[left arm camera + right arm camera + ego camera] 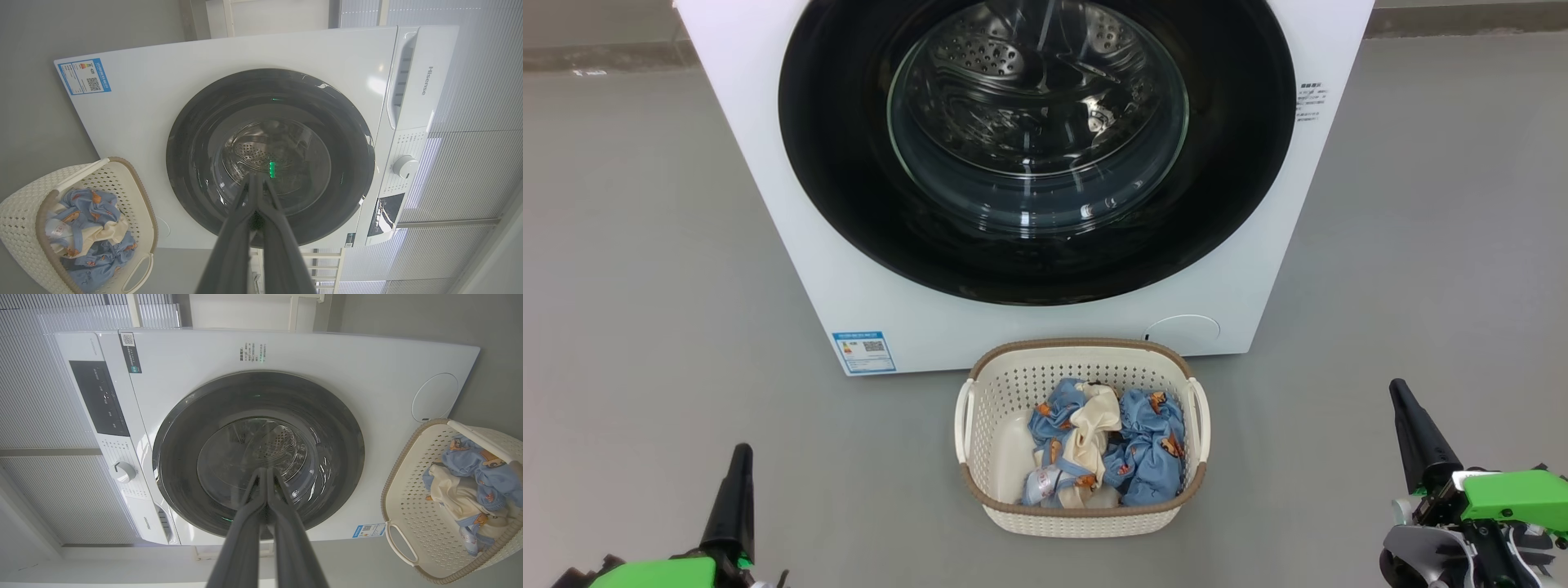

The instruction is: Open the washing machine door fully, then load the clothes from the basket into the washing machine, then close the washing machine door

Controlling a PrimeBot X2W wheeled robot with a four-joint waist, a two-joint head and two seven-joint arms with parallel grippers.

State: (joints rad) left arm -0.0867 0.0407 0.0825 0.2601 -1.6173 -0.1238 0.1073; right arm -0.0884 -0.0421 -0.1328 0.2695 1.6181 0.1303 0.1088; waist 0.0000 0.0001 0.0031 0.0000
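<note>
1. The washing machine point(792, 204) stands on the grey floor point(645, 286). Its washing machine door point(849, 163) lies shut against the front, and the steel drum point(988, 53) glints through the glass bowl.
2. The basket point(1086, 347) sits on the floor just in front of the machine, below the door. The clothes point(1143, 449) lie bunched inside it, toward the side away from the machine's blue label point(863, 351).
3. The head view cuts the machine off through the upper part of the door. The left wrist view takes in the control knob point(405, 166) and the drawer front point(402, 77), and the right wrist view takes in the dark display panel point(100, 398).
4. The left gripper point(741, 451) hangs in front of the machine on the label side, apart from the basket. Its wrist view shows the jaws pressed together on nothing, tips toward the door glass.
5. The right gripper point(1396, 385) hangs on the machine's other side, beyond the round cover point(1183, 331). Its jaws are likewise pressed together and empty.
6. In the head view each gripper reads as one dark spike. How many garments lie in the pile cannot be told, and the door's handle and hinge side are hard to make out.
7. Bare floor lies on both sides of the machine and between each gripper and the basket.
</note>
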